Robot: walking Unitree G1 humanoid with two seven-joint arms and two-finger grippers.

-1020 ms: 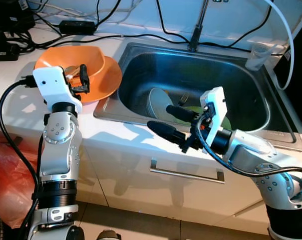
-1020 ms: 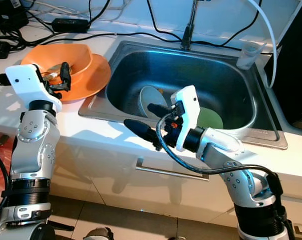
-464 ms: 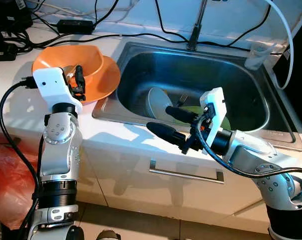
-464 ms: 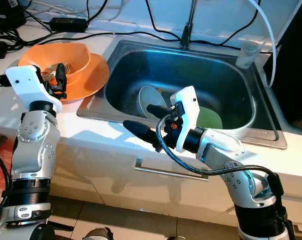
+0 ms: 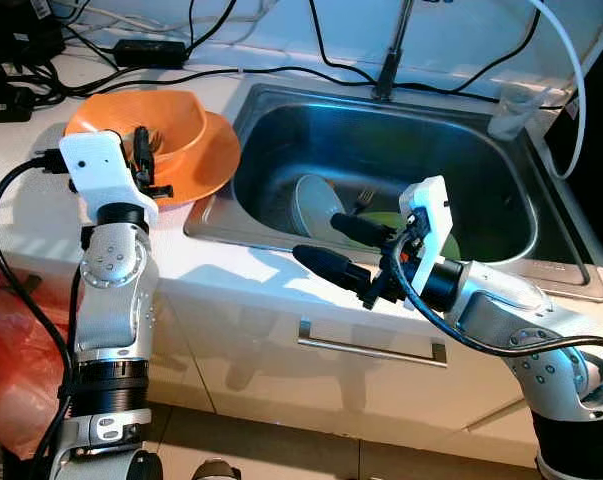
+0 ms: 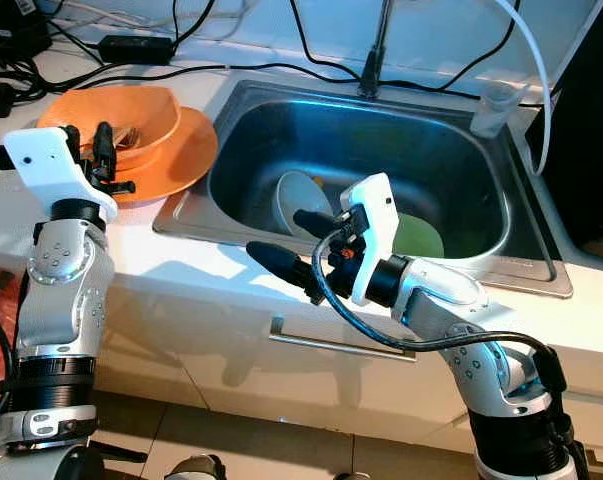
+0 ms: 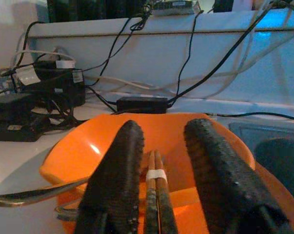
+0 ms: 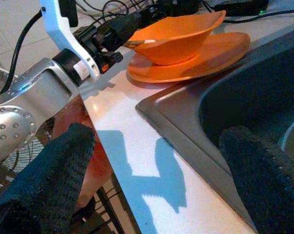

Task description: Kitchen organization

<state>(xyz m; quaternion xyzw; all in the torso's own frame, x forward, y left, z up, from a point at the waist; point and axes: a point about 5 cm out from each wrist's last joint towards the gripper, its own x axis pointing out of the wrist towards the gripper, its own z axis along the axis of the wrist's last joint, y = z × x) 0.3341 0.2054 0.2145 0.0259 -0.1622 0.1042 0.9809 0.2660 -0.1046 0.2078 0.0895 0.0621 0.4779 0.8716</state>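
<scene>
While your left gripper (image 7: pixel 159 195) hovers over the orange bowl (image 5: pixel 171 115), its fingers (image 7: pixel 118 180) stand apart, straddling a pair of chopsticks (image 7: pixel 155 195) banded together with a pale strip.

Item: chopsticks, lying in the orange bowl, which sits on an orange plate (image 5: pixel 209 165) just beside the sink (image 5: pixel 501 190). Likely light, stiff, thin and prone to rolling; take them near the band, across both sticks.

Item: right gripper (image 6: pixel 286 245), fingers wide apart, empty, at the sink's front rim.

Unclear: a metal utensil handle (image 7: pixel 29 195) at the bowl's edge, its head cut off; dishes in the sink partly hidden behind your right arm.
</scene>
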